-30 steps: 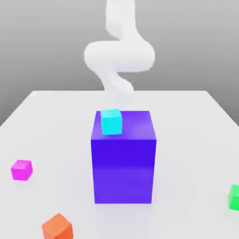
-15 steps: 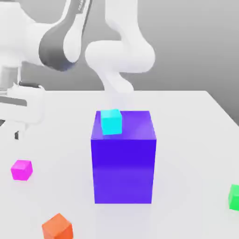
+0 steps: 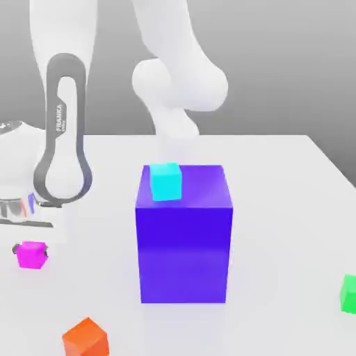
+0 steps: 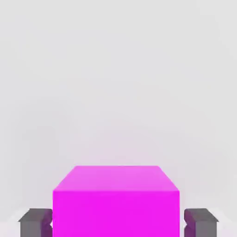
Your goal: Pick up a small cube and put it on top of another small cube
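Exterior view | white surface (image 3: pixel 285 215), faintly reflective | straight far edge | grey backdrop (image 3: pixel 278 69)

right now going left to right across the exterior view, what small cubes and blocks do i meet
Magenta cube, orange cube, cyan cube on top of the big blue-violet block, then green cube at the right edge.
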Controlling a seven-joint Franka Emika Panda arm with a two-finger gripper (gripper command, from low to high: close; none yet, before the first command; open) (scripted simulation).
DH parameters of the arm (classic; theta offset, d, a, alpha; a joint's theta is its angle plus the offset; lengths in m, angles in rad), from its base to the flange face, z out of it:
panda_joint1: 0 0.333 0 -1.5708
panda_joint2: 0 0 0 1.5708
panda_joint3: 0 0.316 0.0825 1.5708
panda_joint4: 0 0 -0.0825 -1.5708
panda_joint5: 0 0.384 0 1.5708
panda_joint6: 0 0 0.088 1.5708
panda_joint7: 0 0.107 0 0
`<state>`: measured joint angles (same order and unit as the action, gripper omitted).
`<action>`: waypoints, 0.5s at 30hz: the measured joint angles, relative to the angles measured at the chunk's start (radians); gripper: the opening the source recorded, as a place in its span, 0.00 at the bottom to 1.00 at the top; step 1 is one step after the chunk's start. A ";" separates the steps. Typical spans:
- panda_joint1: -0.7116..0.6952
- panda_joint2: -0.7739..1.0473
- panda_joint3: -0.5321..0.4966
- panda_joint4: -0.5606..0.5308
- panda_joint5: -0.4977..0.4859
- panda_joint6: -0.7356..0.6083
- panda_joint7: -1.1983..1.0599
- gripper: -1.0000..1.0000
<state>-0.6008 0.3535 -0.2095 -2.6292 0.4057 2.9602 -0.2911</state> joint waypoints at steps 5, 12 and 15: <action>0.036 -0.051 -0.047 -0.014 -0.051 -0.038 0.040 0.00; 0.181 -0.161 -0.099 0.033 -0.256 -0.161 0.217 0.00; 0.283 -0.116 -0.026 0.124 -0.278 -0.179 0.282 0.00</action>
<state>-0.3174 0.2372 -0.2354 -2.5052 0.1281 2.7817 -0.0094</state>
